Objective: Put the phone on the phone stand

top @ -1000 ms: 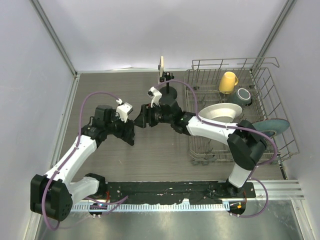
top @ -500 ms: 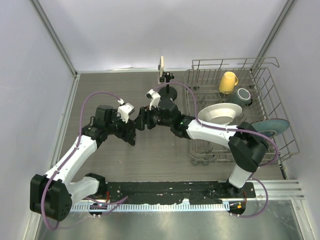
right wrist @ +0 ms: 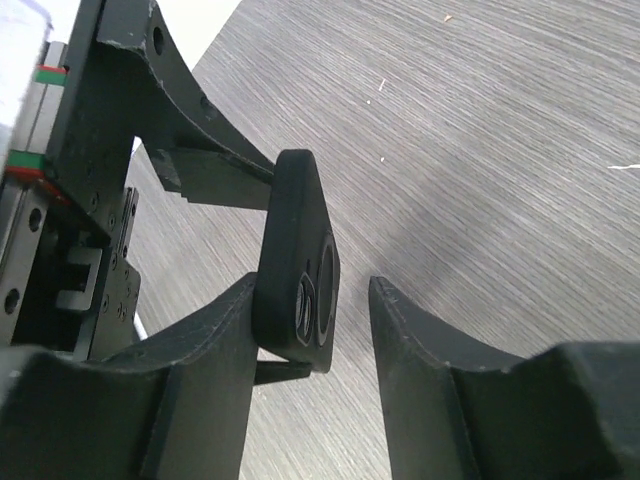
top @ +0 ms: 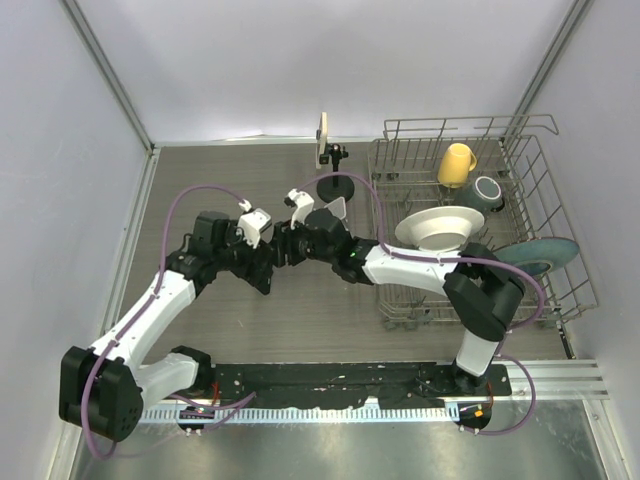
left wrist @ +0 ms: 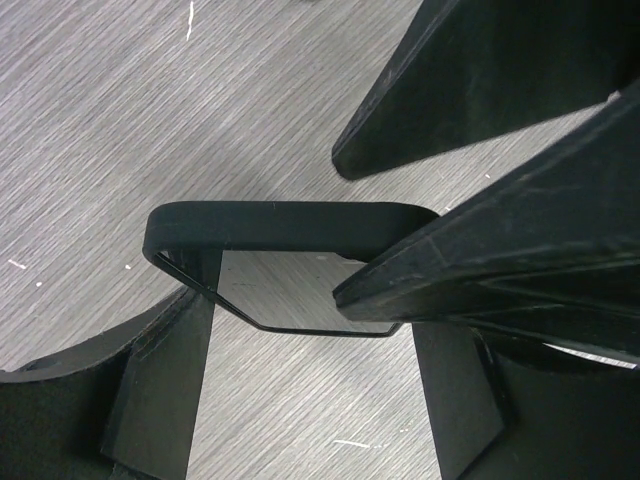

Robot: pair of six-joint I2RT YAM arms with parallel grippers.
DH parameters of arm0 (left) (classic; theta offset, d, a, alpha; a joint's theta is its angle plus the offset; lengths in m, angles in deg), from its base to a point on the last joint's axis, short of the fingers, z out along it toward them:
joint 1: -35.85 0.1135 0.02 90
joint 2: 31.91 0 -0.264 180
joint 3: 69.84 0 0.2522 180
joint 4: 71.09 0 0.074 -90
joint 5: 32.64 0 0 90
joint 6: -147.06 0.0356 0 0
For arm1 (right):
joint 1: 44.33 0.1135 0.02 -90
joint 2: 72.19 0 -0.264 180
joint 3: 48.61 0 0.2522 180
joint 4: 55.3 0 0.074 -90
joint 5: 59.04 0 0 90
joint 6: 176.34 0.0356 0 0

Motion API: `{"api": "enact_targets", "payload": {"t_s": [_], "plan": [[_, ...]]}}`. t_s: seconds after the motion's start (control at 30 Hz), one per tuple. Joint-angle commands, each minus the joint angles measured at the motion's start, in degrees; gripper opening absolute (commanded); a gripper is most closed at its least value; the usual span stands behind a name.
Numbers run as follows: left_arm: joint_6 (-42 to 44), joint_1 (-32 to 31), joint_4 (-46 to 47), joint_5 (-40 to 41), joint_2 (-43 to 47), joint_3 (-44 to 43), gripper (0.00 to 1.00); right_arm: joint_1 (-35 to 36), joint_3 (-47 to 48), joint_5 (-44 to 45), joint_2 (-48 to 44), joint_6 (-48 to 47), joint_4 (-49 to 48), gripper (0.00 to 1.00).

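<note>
Phone (left wrist: 290,225) held up off the bench (left wrist: 120,90), where the two arms meet.
Left fingers (left wrist: 150,400) pinch it by its opposite edges; right fingers (right wrist: 190,400) are spread astride its end, one touching a face, the other just clear.

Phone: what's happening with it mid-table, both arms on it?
It's a handover. The left gripper holds the phone above the table. The right gripper has its fingers on either side of it. One finger touches and the other shows a gap, so it has not clamped yet. The stand sits at the back without a phone, beside the dish rack.
</note>
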Motion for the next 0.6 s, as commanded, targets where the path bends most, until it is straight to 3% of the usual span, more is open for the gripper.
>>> {"api": "enact_targets", "payload": {"t_s": [0.0,0.1,0.23,0.3,0.33,0.37,0.43,0.47,0.53,0.57], "plan": [[-0.1,-0.8,5.5,-1.6,0.0,-0.7,0.0,1.9,1.2,0.9,0.5,-1.3,-5.8,0.49],[0.0,-1.1,5.2,-1.7,-0.3,-0.9,0.0,2.0,-0.3,0.6,-0.3,-1.3,-8.7,0.41],[-0.4,-1.2,5.3,-1.1,-0.1,-1.0,0.0,2.0,-2.1,0.5,-1.4,-1.5,-12.0,0.12],[-2.2,-1.1,6.3,-0.2,0.4,-0.8,0.17,2.1,-4.3,1.0,-2.7,-1.2,-14.0,0.01],[-2.8,-1.1,6.6,-0.1,1.3,-0.7,0.27,2.1,-5.1,2.1,-3.2,-0.9,-16.1,0.0],[-4.7,-1.1,7.9,0.1,2.0,-0.3,0.45,2.2,-6.0,2.7,-3.6,-0.8,-17.2,0.0],[-6.8,-1.2,10.0,-0.8,4.8,0.1,0.59,2.2,-8.2,4.7,-5.4,-0.7,-19.2,0.01],[-7.5,-1.2,10.5,-1.2,5.9,0.5,0.76,2.2,-9.0,6.4,-6.1,-0.7,-19.9,0.0],[-10.2,-1.1,11.5,-1.6,9.5,0.4,0.95,2.3,-11.0,9.8,-8.5,-0.9,-21.3,0.0],[-10.7,-1.1,11.7,-1.7,10.7,0.2,1.0,2.2,-11.6,12.5,-9.3,-0.9,-21.4,0.0]]}}
